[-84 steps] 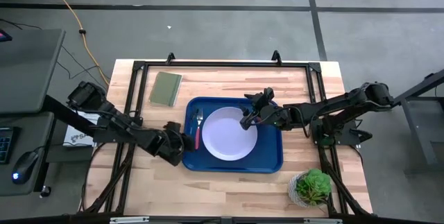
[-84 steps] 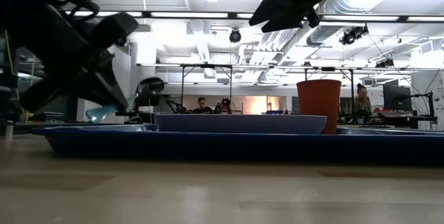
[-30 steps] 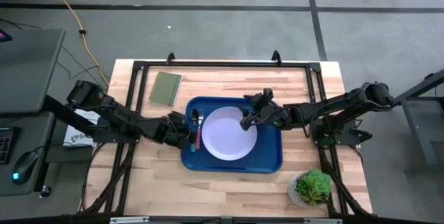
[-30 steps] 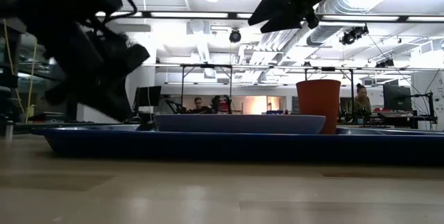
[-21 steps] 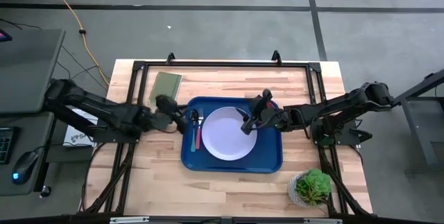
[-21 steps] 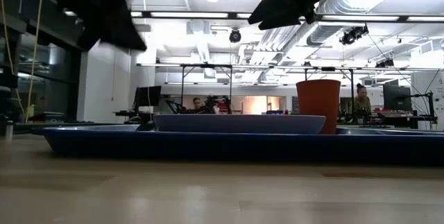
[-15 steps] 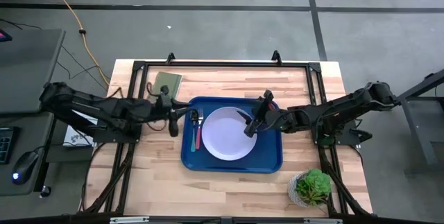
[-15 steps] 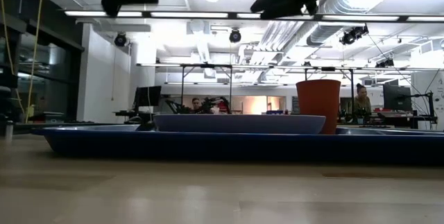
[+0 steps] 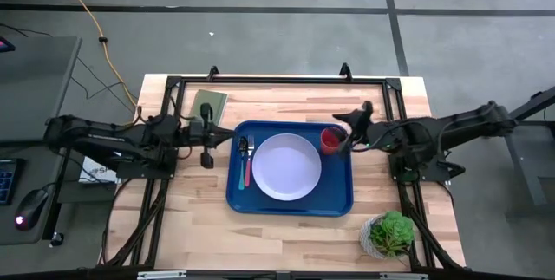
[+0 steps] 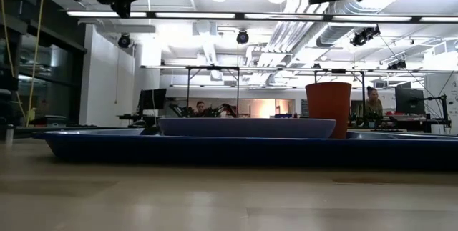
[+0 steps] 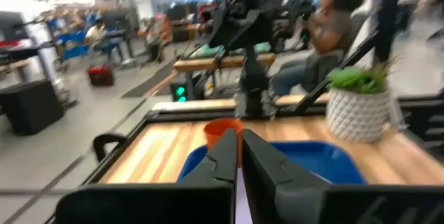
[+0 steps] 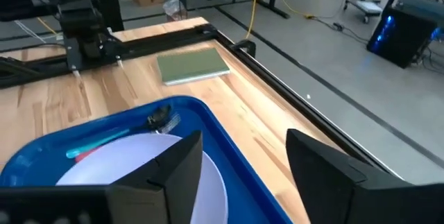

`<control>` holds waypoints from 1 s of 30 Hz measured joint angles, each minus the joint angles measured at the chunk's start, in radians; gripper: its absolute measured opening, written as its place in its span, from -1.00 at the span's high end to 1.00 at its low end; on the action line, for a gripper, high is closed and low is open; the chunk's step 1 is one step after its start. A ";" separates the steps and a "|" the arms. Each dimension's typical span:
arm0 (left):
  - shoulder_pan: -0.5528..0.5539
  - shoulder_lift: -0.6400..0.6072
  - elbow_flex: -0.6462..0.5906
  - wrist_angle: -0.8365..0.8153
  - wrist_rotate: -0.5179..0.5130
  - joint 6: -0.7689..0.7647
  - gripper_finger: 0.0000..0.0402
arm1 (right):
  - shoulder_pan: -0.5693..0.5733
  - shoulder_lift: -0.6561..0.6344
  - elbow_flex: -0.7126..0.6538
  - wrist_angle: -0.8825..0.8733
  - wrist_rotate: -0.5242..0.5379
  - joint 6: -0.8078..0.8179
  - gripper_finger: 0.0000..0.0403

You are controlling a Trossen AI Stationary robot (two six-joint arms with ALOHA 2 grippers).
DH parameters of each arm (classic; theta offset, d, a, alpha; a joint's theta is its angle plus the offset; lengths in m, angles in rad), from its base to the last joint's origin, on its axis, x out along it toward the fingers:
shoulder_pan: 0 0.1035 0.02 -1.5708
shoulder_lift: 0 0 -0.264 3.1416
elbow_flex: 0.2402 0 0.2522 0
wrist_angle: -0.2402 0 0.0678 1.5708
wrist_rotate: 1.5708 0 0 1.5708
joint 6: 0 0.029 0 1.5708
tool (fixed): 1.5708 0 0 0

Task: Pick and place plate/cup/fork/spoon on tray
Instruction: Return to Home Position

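Left wrist view: shows the left gripper (image 11: 239, 156) with fingers (image 11: 223, 161) pressed together on nothing, pointing across the tray (image 11: 326, 158) towards the cup (image 11: 216, 130). Catches a potted plant (image 11: 357, 109) and a seated person (image 11: 333, 16) beyond.

Right wrist view: shows the right gripper (image 12: 243, 175) spread wide and empty beside the plate (image 12: 118, 161). Finds the spoon (image 12: 100, 143) and the fork (image 12: 83, 157) side by side past it, and a green pad (image 12: 194, 66) off the tray on the table (image 12: 41, 96).

High view: places the plate mid-tray, the cup in the tray's corner just beside the right gripper, and both utensils along the tray's edge on the left arm's side, spoon nearer that edge. Puts the left gripper just off that edge, over the table.

Low view: confirms the cup upright and the plate flat.

Reads as light, stiff plastic, with metal heads on the utensils. Suggests the raised rim for the plate, a gentle pinch on the lip for the tippy cup, and mid-handle for the slim, smooth, likely slippery utensils
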 joint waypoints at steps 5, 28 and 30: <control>0.061 -0.067 -0.066 0.097 0.116 -0.054 1.00 | 0.000 -0.085 -0.001 -0.087 -0.001 0.030 0.36; 0.063 -0.144 -0.107 0.024 0.033 -0.049 1.00 | -0.056 -0.685 -0.404 0.142 -0.314 -0.093 0.99; 0.063 -0.144 -0.107 0.014 0.053 -0.059 1.00 | -0.060 -0.737 -0.458 0.222 -0.370 -0.138 0.99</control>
